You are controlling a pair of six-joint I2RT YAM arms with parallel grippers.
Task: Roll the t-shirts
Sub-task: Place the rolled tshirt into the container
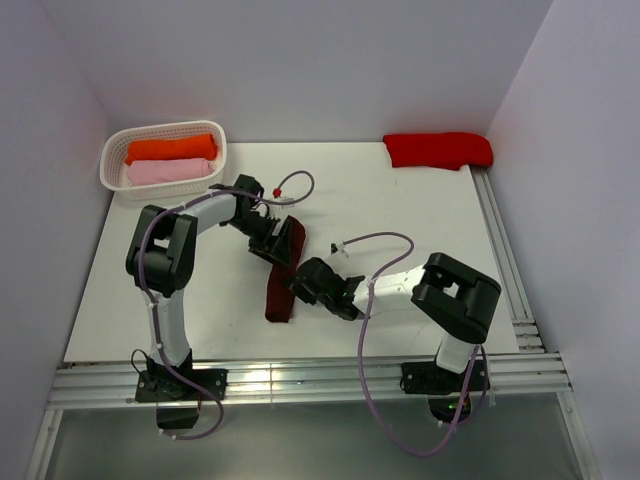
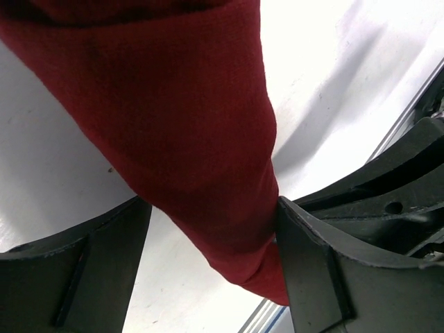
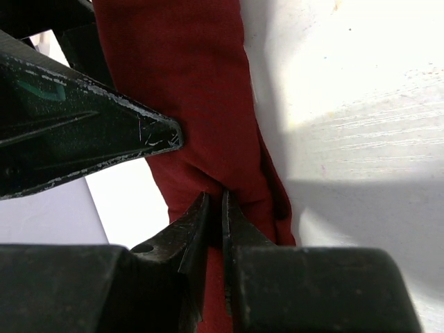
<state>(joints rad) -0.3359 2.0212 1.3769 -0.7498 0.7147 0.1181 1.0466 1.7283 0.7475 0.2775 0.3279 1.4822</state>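
Note:
The dark maroon t-shirt (image 1: 283, 275) lies folded into a long narrow strip in the middle of the table. My left gripper (image 1: 272, 238) is at its far end. In the left wrist view the left gripper (image 2: 213, 205) is open, its jaws wide apart on either side of the cloth (image 2: 187, 125), which touches the right finger (image 2: 312, 257). My right gripper (image 1: 306, 284) is at the strip's right edge, near its middle. In the right wrist view the right gripper (image 3: 216, 196) is shut on a fold of the maroon cloth (image 3: 187, 83).
A white basket (image 1: 110, 160) at the back left holds an orange roll (image 1: 170, 149) and a pink roll (image 1: 170, 171). A bright red t-shirt (image 1: 438, 149) lies at the back right. A metal rail (image 1: 505, 260) runs along the table's right edge. The left gripper's finger (image 3: 90, 132) shows close by in the right wrist view.

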